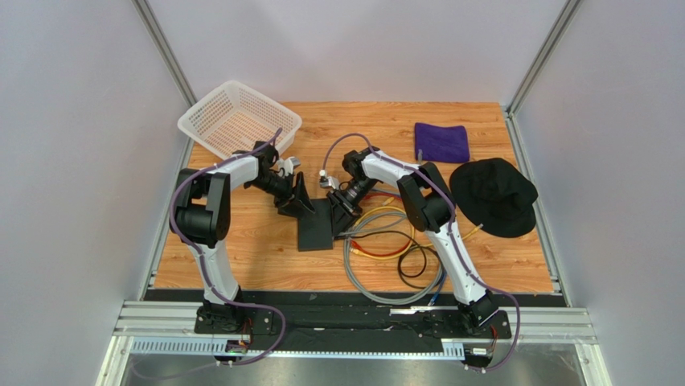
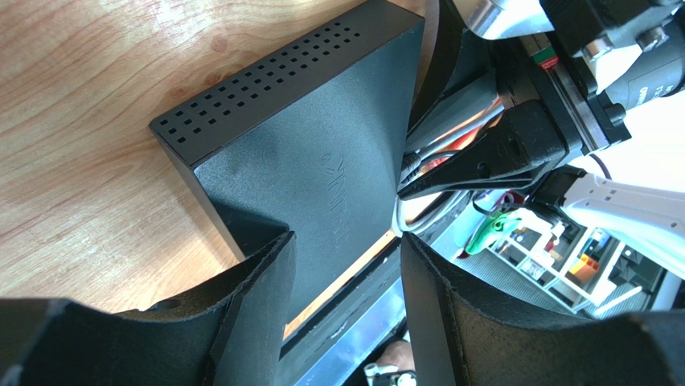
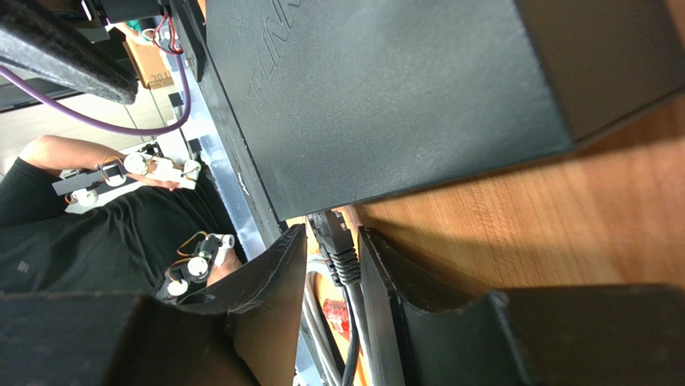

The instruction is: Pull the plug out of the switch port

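Top external view gives me a wooden table (image 1: 241, 269) with metal rails (image 1: 527, 173) along its sides, closed in by pale grey walls (image 1: 72, 161).

I count two arms, one switch (image 1: 315, 227), one plug (image 3: 330, 227), one white basket (image 1: 237, 119), one purple cloth (image 1: 441, 142) and one black cap (image 1: 492, 195). The loose cables (image 1: 386, 245) are several; their exact number I cannot tell.

The basket stands well to the left of the switch, at the far corner. The left gripper (image 2: 346, 261) is at the switch's left end; its fingers stand apart with the black box between them, and I cannot tell if they press it. The switch lies flat near the middle of the table.

At the switch's right edge the plug sits pushed into the box. The right gripper (image 3: 331, 241) has one finger on each side of the plug; a thin gap shows on one side, so I cannot tell if it really pinches.

Just right of the switch the cables coil in grey, yellow and black, partly under the right arm (image 1: 438, 217). In the top view this arm also hides the plug from me. The cloth and the cap lie well to the right of the switch.
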Controlling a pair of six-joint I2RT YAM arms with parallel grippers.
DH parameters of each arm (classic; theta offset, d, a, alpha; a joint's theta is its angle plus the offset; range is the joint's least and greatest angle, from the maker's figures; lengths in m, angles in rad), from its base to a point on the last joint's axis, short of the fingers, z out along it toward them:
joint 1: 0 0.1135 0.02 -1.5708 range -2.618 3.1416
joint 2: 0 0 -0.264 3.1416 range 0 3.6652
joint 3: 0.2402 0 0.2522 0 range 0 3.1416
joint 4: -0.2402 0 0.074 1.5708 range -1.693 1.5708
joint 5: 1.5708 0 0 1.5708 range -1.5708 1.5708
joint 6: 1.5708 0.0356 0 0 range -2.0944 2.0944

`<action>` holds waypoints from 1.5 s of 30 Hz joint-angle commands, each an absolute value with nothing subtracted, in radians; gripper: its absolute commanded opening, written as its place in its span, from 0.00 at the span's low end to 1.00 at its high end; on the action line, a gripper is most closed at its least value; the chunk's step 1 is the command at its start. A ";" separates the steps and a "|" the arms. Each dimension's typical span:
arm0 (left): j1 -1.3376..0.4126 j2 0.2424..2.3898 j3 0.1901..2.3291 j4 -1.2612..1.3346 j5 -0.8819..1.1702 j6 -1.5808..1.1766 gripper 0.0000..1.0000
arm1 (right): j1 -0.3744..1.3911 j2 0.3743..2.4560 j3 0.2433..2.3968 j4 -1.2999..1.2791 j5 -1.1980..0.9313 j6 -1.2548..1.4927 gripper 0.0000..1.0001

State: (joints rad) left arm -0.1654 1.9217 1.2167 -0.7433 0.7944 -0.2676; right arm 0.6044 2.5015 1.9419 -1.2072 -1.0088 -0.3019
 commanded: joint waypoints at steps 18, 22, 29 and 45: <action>-0.184 1.971 1.212 -0.721 0.667 -0.227 0.62 | 0.617 2.531 1.911 -1.163 -0.877 -0.327 0.00; -0.184 1.971 1.213 -0.719 0.669 -0.227 0.62 | 0.597 2.540 1.907 -1.270 -0.899 -0.399 0.00; -0.184 1.980 1.215 -0.715 0.675 -0.224 0.62 | 0.561 2.543 1.898 -1.404 -0.919 -0.529 0.00; -0.189 1.987 1.218 -0.716 0.678 -0.210 0.62 | 0.472 2.361 1.767 -1.201 -1.008 -0.391 0.00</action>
State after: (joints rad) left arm -0.1867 1.9434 1.2228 -0.7406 0.8337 -0.2672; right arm 0.5053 2.4561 1.8008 -1.2613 -1.0943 -0.4698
